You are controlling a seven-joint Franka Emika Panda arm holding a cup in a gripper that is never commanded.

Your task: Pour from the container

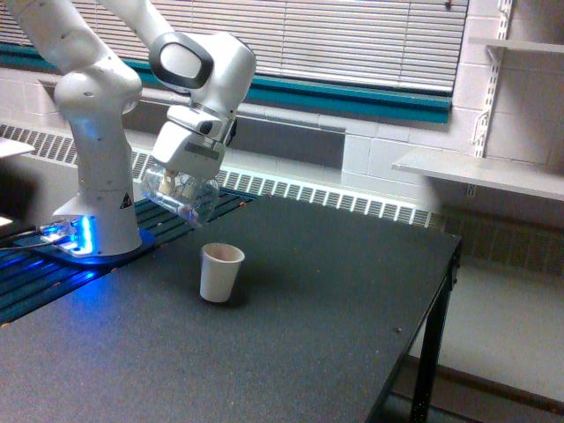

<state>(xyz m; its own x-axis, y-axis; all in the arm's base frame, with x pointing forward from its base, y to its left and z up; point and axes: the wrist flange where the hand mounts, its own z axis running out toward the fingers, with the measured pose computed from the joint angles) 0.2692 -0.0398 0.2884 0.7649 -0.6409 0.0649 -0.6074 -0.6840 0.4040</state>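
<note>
Exterior view recorded one white robot arm (97,132) mounted at the far left of a dark speckled worktop (291,308), its base lit blue. The claw (183,181) was closed around a clear plastic cup (181,196), which hung in the air above the worktop. This cup was tipped steeply, close to lying on its side, with its mouth directed toward the exterior view's right and slightly downward. The claw's fingers showed through its wall; how many pieces it held, if any, could not be determined.

Below and slightly to the right of the held cup, an off-white paper cup (219,272) rested on the worktop. It was tilted, its open rim leaning toward the right, not standing square. The two cups were apart, with a clear gap between them. Whether any pieces lay inside the paper cup could not be determined.

Behind the worktop ran a radiator grille (335,199) along the wall, with closed window blinds (352,40) above it. A white shelf (480,172) was fixed to the wall at the far right.
</note>
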